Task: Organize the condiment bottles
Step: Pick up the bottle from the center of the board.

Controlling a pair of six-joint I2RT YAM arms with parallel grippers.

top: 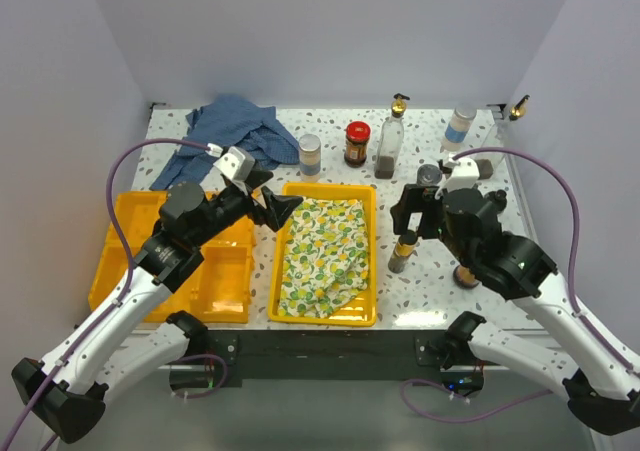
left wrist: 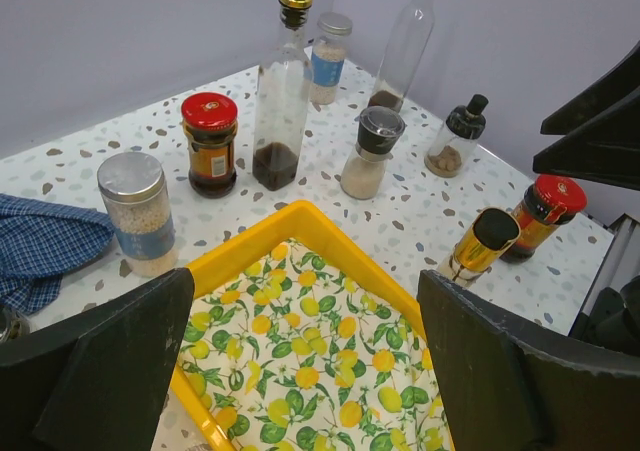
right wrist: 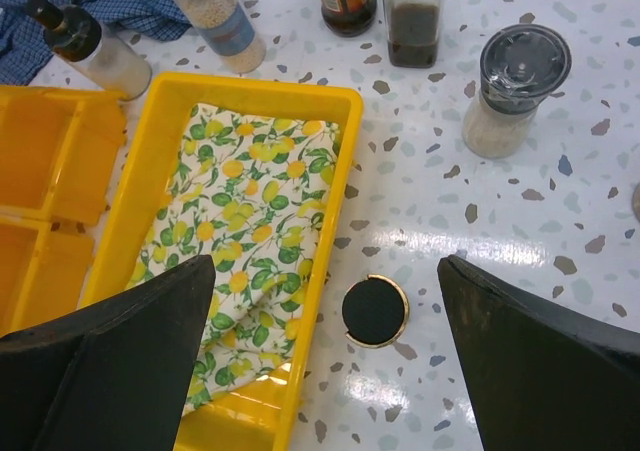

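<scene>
Bottles stand along the back of the table: a grey-capped shaker [top: 310, 154], a red-lidded jar [top: 357, 143], a glass bottle with gold pourer [top: 390, 136], a blue-labelled white bottle [top: 459, 128] and a grinder [top: 428, 176]. A gold-capped bottle [top: 402, 251] stands right of the middle tray. My right gripper [top: 415, 216] is open above it, and its black cap [right wrist: 374, 311] shows between the fingers. A second red-lidded jar [left wrist: 545, 211] stands further right. My left gripper [top: 275, 209] is open and empty over the tray's rear left corner [left wrist: 290, 211].
The middle yellow tray [top: 330, 187] holds a lemon-print cloth [top: 325, 251]. A divided yellow tray [top: 130, 231] lies at the left. A blue checked cloth [top: 235, 126] lies at the back left, with a small black-topped bottle [right wrist: 85, 46] beside it.
</scene>
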